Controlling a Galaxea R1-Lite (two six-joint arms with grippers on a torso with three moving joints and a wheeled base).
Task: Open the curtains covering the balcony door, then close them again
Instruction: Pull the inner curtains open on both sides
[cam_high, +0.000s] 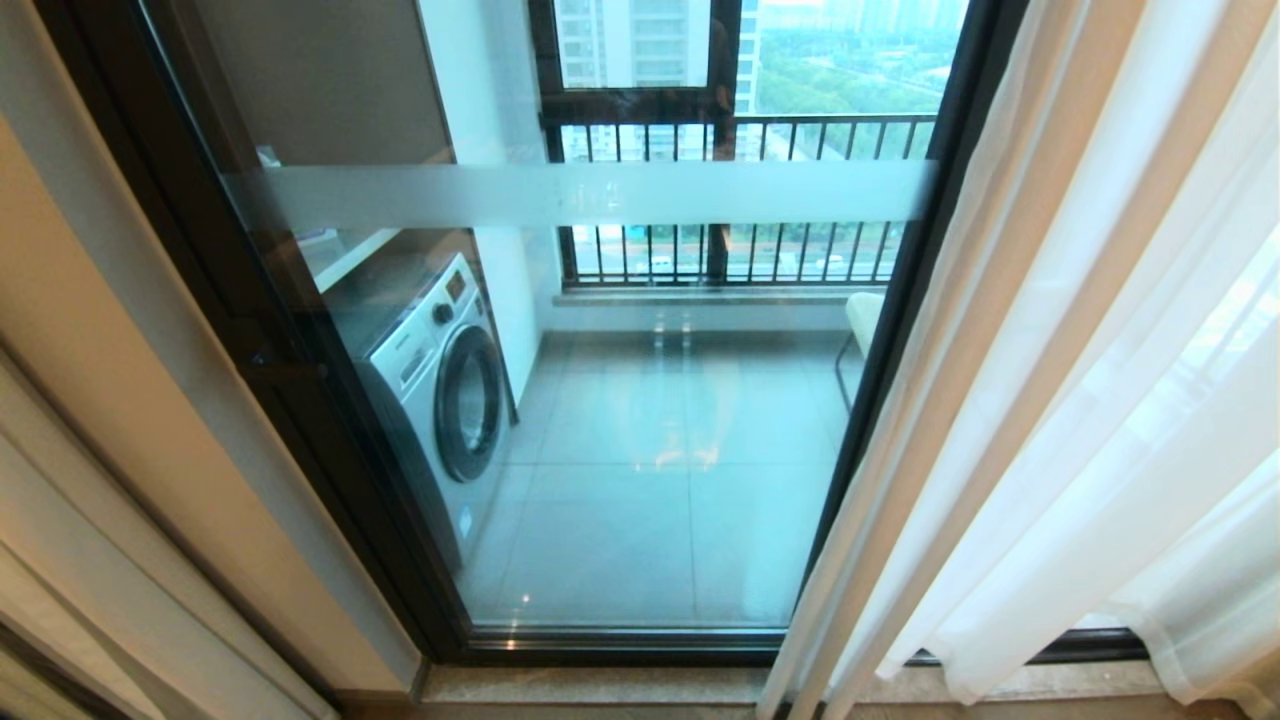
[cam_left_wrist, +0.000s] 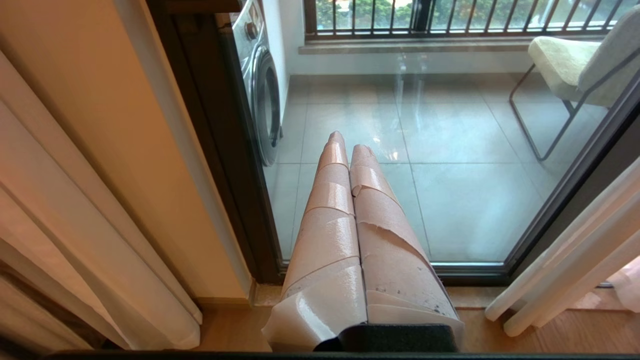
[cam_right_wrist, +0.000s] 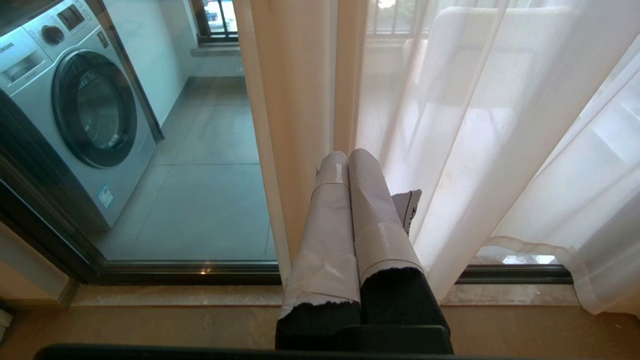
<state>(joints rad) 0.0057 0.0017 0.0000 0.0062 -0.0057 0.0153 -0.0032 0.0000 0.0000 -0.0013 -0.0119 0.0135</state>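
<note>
Overhead, we see curtains (cam_high: 1050, 400) beside the balcony door (cam_high: 640, 420); only wrist views show left pincer (cam_left_wrist: 347, 142) and right pincer (cam_right_wrist: 347, 157) pressed together.

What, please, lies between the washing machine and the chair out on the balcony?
Only bare grey floor tiles lie between the washing machine and the chair. The left wrist view shows this through the balcony door.

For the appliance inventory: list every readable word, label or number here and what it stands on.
"SAMSUNG": on the washing machine top front panel, cut off at the frame edge.
Blue sticker on its lower front: too small to read.
Dark print on the tape flap beside the right pincer: unreadable.
</note>
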